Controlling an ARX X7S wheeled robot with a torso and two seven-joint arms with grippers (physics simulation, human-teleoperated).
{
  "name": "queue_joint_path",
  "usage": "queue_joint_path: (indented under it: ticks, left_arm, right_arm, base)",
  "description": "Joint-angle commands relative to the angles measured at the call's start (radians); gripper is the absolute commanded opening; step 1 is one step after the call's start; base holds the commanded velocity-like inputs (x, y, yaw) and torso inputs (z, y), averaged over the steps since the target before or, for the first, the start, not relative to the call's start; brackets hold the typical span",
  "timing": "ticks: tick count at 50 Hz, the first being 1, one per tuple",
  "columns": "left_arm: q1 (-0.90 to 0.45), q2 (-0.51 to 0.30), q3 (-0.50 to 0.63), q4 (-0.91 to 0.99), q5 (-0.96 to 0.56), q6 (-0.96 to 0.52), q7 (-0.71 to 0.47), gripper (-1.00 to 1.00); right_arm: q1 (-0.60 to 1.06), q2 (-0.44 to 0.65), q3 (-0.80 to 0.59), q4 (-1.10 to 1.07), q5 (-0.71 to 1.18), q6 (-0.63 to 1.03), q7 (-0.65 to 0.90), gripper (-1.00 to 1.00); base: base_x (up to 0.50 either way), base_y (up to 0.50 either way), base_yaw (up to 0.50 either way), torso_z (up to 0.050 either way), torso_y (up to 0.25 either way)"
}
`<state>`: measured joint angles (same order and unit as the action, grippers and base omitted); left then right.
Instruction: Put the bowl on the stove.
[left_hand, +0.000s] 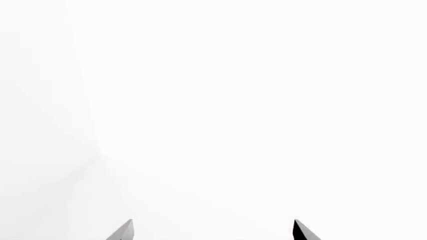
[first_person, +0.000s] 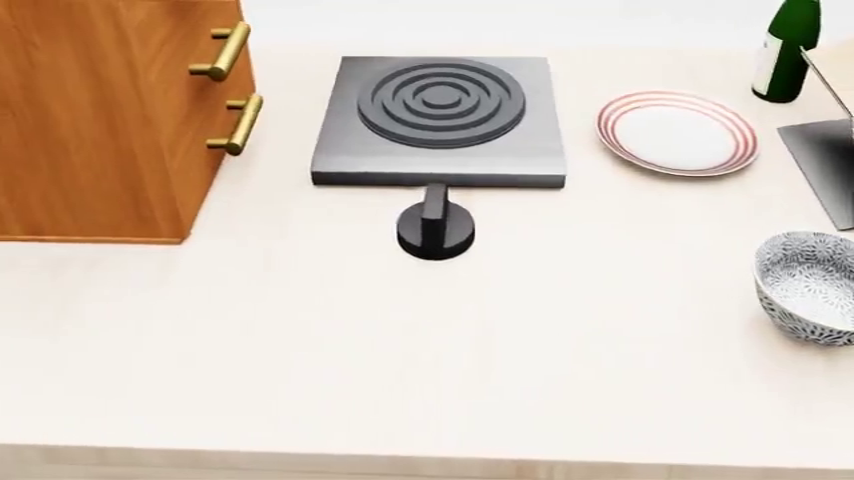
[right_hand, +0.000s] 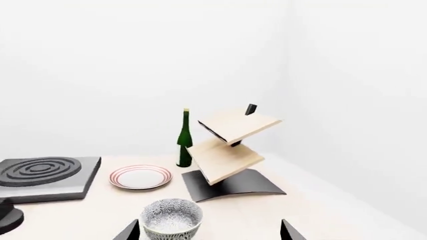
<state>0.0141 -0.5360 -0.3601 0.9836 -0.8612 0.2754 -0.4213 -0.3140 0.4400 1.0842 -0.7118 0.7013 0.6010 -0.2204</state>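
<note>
Your bowl (first_person: 810, 286) sits upright on the counter (first_person: 400, 360) at the head view's right edge, well apart from the stove (first_person: 438, 125) and nearer than the plate (first_person: 677, 133), while your right gripper (right_hand: 209, 231) hangs spread just before it and your left gripper (left_hand: 213, 230), also spread, faces blank white.

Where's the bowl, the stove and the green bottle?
bowl (first_person: 811, 285), head view, speckled inside wall.
stove (first_person: 437, 100), head view, middle of ringed burner.
green bottle (right_hand: 184, 141), right wrist view, its body.

A knob (first_person: 434, 233), plate (first_person: 677, 132), bottle (first_person: 785, 48), cabinet (first_person: 100, 120) and tilted shelf rack (right_hand: 230, 152).
</note>
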Motion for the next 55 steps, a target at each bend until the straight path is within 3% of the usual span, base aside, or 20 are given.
queue_joint_path:
  ticks: [1, 22, 31, 40, 55]
  left_arm:
    - [0.002, 0.002, 0.023, -0.015, 0.015, 0.01, 0.006, 1.0]
    - [0.001, -0.001, 0.035, -0.021, 0.02, 0.017, 0.005, 1.0]
    - [0.003, -0.003, 0.036, -0.023, 0.022, 0.02, 0.003, 1.0]
    - [0.006, -0.004, 0.039, -0.023, 0.024, 0.024, 0.003, 1.0]
    - [0.009, -0.006, 0.044, -0.024, 0.028, 0.028, 0.001, 1.0]
  right_arm:
    - [0.005, 0.003, -0.036, -0.008, -0.016, -0.004, 0.001, 1.0]
    - [0.008, 0.011, -0.054, -0.013, -0.026, -0.003, 0.007, 1.0]
    - [-0.001, 0.023, -0.104, -0.012, -0.088, -0.004, 0.027, 1.0]
    - [0.009, 0.012, -0.06, -0.009, -0.013, 0.006, 0.009, 1.0]
    - [0.008, 0.01, -0.046, -0.004, 0.013, 0.012, 0.002, 1.0]
  base:
    - [0.0, 0.5, 0.0, 0.0, 0.0]
    - [0.0, 0.5, 0.0, 0.0, 0.0]
    - [0.0, 0.0, 0.0, 0.0, 0.0]
    - [0.0, 0.0, 0.0, 0.0, 0.0]
    - [0.45, -0.08, 0.0, 0.0, 0.0]
